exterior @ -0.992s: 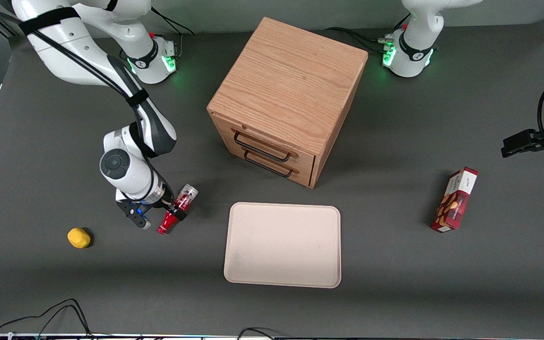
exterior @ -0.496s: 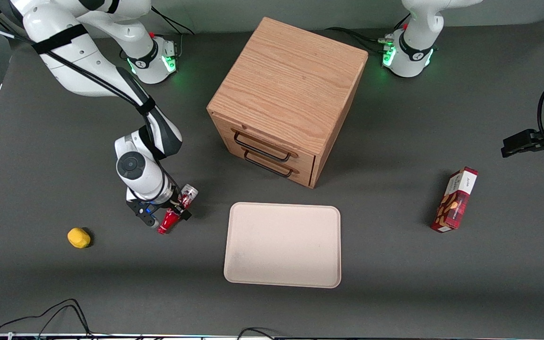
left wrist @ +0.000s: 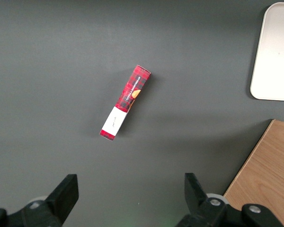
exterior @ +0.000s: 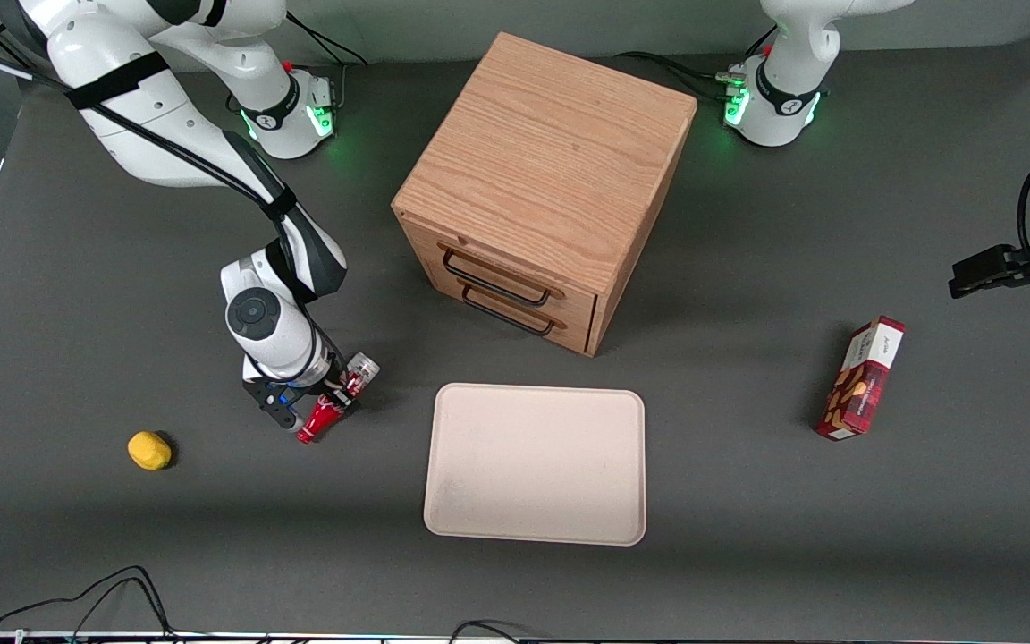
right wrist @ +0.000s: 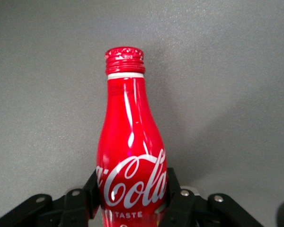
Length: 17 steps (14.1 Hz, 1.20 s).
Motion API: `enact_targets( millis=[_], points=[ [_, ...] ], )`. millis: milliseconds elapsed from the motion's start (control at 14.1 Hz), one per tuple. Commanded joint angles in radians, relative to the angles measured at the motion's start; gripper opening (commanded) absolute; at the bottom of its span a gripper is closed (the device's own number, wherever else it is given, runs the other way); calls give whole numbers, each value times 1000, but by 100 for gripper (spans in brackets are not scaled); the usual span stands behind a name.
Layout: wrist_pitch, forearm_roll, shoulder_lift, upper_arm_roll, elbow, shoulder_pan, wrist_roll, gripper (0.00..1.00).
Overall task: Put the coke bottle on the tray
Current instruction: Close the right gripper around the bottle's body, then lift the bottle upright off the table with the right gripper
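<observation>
The coke bottle (exterior: 334, 402) is a small red bottle with a silver base. It lies at a slant on the dark table beside the cream tray (exterior: 533, 465), toward the working arm's end. My right gripper (exterior: 329, 404) is down over it, shut on its body. In the right wrist view the gripper (right wrist: 131, 194) has its black fingers (right wrist: 91, 189) pressed against both sides of the bottle (right wrist: 130, 156), at the white lettering, with the red cap pointing away from the wrist. The tray has nothing on it, and its corner shows in the left wrist view (left wrist: 274, 52).
A wooden two-drawer cabinet (exterior: 542, 179) stands farther from the front camera than the tray. A yellow lemon-like object (exterior: 149, 450) lies toward the working arm's end. A red snack box (exterior: 862, 377) lies toward the parked arm's end and shows in the left wrist view (left wrist: 125, 102).
The right wrist has come down over the bottle and the fingers, which stood wider around it, have closed in on its body. The bottle has turned slightly.
</observation>
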Motion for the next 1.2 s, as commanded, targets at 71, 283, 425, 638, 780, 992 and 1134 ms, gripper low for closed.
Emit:
enact_targets(
  millis=[71,283,425,638,780,992,1134],
  points=[
    [5,-34,-15,0,2,2,44,0],
    [-93,-31,-85,6,17,-1,33,0],
    [-249,-26,-150,37,67,-13,24,0],
    [-568,43,-170,172,280,-109,-55,0],
    [-771,78,-159,229,463,-153,-117,0],
    [-946,170,-112,229,717,-150,-174,0],
    [-994,178,-52,230,846,-128,-174,0]
  ],
)
